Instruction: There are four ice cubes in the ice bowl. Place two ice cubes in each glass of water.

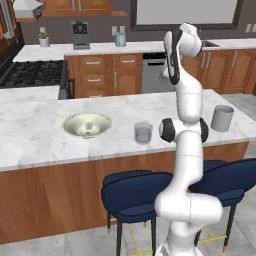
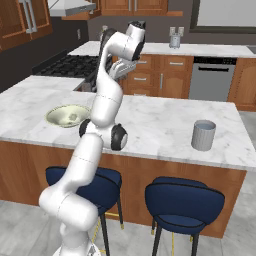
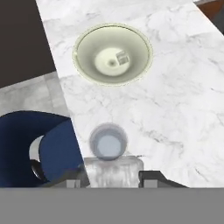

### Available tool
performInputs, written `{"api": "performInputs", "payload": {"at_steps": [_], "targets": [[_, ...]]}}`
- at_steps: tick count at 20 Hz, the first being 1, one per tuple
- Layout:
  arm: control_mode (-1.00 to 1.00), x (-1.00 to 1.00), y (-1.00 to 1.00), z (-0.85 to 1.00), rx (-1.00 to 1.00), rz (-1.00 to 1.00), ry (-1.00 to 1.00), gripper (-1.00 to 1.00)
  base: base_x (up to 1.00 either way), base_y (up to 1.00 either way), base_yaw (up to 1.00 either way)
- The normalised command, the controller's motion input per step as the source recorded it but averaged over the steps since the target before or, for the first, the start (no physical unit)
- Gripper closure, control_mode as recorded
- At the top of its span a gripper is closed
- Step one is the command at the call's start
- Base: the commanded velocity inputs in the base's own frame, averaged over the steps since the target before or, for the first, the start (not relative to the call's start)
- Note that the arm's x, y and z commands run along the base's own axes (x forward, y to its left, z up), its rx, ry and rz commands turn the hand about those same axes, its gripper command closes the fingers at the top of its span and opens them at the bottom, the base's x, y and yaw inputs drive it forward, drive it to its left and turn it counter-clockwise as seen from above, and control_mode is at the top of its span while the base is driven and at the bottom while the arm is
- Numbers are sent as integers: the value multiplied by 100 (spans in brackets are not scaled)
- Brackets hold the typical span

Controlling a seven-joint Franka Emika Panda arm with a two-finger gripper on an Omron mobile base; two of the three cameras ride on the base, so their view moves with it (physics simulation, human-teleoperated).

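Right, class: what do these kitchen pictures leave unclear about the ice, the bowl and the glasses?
Cubes left in the bowl: hand view, too small and blurred to count.
Ice inside the nearer glass: left base view, too small; right base view, arm hides it.
Inside the far glass: both base views, its grey wall blocks it.

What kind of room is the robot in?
It looks like a home kitchen: a black gas stove, a steel dishwasher set among wooden cabinets, and a white marble island counter with blue padded stools.
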Motion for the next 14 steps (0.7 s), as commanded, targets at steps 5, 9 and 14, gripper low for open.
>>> {"api": "performInputs", "payload": {"at_steps": [5, 9, 14], "targets": [[-100, -95, -4, -68, 0, 27, 26, 100, 0, 0, 0], [-100, -95, 7, -100, 0, 34, 8, 100, 0, 0, 0], [-100, -58, 10, -98, 5, 48, -5, 100, 0, 0, 0]]}}
